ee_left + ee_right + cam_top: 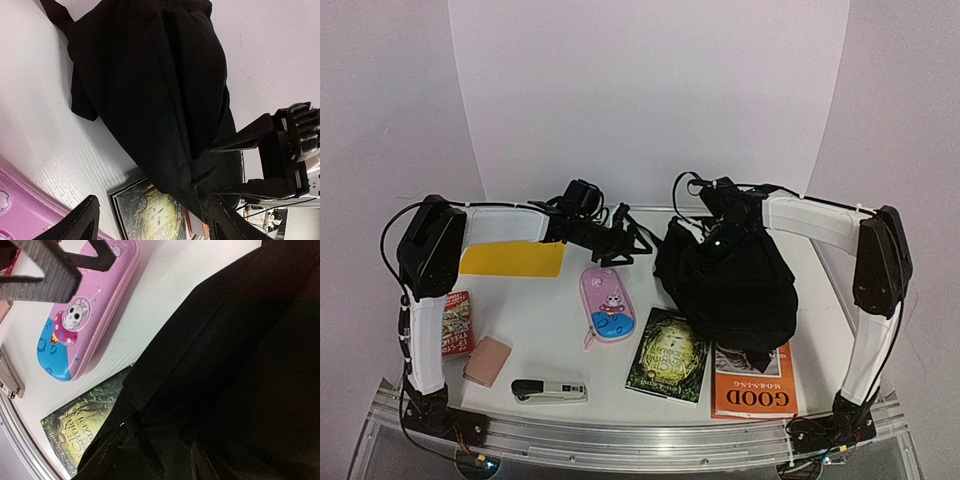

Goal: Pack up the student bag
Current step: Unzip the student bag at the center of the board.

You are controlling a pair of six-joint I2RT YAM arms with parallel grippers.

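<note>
The student bag (730, 285), a large black fabric backpack, lies slumped at the middle right of the table, and its dark cloth fills much of the right wrist view (240, 365). My left gripper (623, 240) hovers just to its left, jaws spread wide, with the bag's lower corner (200, 185) ahead between the fingertips (82, 220) and nothing held. My right gripper (720, 238) is pressed down into the top of the bag. Its jaws are buried in the fabric, with both dark fingertips (200, 465) showing.
A pink cartoon pencil case (608, 305) lies left of the bag. A green book (668, 355) and an orange book (752, 385) are partly under the bag's near edge. A stapler (549, 390), tan wallet (487, 361), red booklet (456, 323) and yellow sheet (512, 259) lie on the left.
</note>
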